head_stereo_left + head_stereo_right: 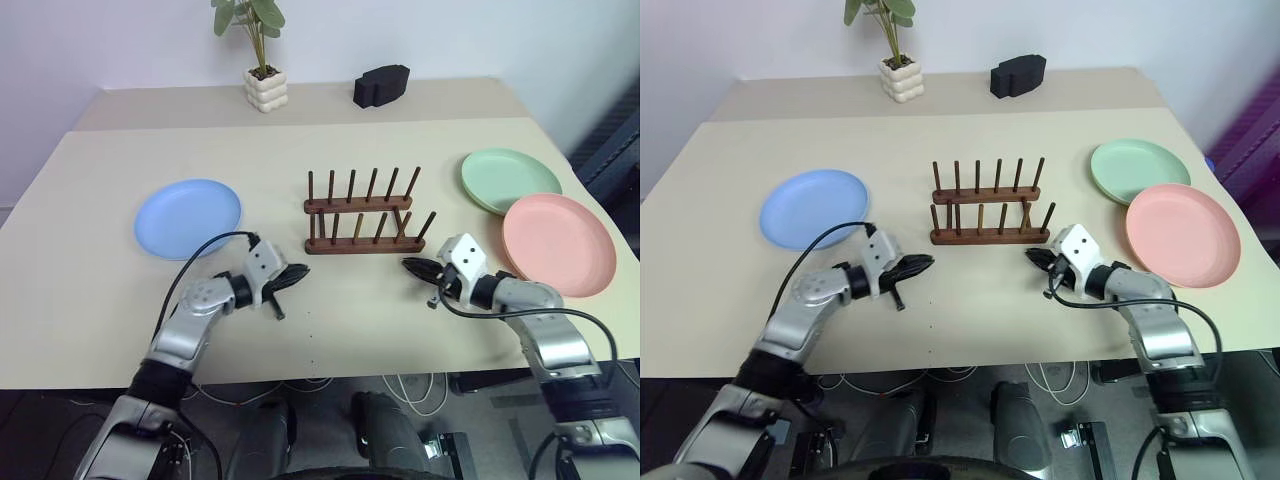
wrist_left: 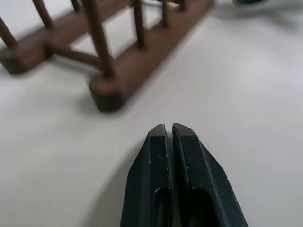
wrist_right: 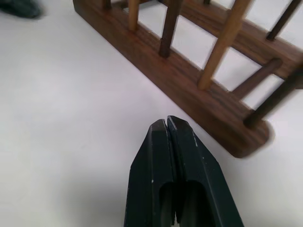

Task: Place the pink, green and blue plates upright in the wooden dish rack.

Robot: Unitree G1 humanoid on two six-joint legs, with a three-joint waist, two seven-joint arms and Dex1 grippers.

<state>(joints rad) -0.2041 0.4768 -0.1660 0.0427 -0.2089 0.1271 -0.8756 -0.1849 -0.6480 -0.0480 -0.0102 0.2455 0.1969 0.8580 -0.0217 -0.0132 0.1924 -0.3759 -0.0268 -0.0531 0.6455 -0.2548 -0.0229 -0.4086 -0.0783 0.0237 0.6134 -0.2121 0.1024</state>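
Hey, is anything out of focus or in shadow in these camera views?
Left wrist view: the wooden dish rack is soft, and the left gripper throws a dim shadow on the table. Right wrist view: rack grain sharp. Eye views: even light.

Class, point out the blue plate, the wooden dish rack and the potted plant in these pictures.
blue plate (image 1: 188, 217), left eye view, centre of its flat well.
wooden dish rack (image 1: 362, 244), left eye view, near base rail.
potted plant (image 1: 266, 88), left eye view, its white pot.

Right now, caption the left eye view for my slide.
Empty wooden dish rack between shut hands; blue plate left, green plate and pink plate right.
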